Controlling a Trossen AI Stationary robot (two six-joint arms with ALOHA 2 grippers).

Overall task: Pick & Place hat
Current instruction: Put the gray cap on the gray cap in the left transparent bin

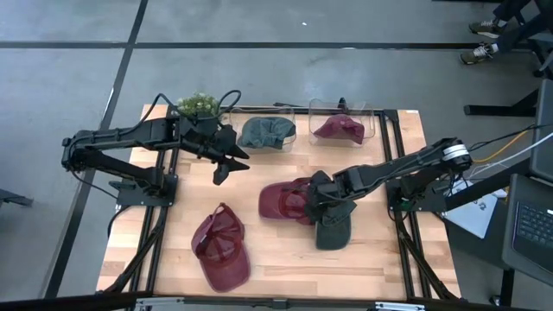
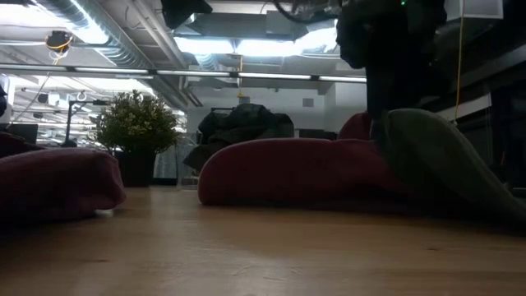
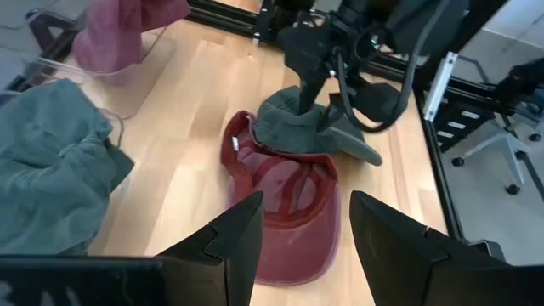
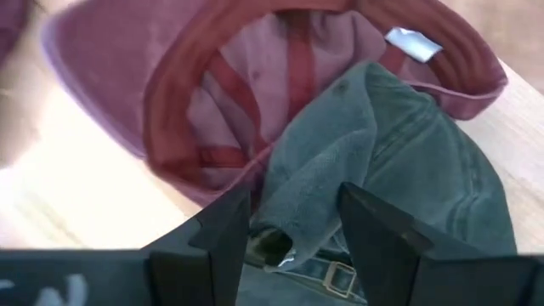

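Note:
A dark green hat (image 1: 333,226) lies right of centre, its edge overlapping an upturned maroon hat (image 1: 283,200). My right gripper (image 1: 318,204) stands over the two hats, pointing steeply down, and is part open around the green hat's fabric. My left gripper (image 1: 226,164) hangs open in the air at the far left part of the table with nothing between its fingers; its wrist view looks past them at the maroon hat (image 3: 289,204). A second maroon hat (image 1: 221,249) rests on the wood near the front edge. My right gripper has a raised fold of the green hat's crown (image 4: 299,191) between its two fingers, coming from above. The crown is drawn up into a peak under the fingers (image 3: 287,106). The brim (image 3: 361,149) stays down on the table, and the hat's side leans on the maroon hat's rim.
Two clear bins stand at the far edge, one (image 1: 285,111) holding a grey-green hat (image 1: 266,131), the other (image 1: 373,112) a maroon hat (image 1: 339,128). A small potted plant (image 1: 199,105) stands at the far left. Bare wood lies between the hats and along the front right.

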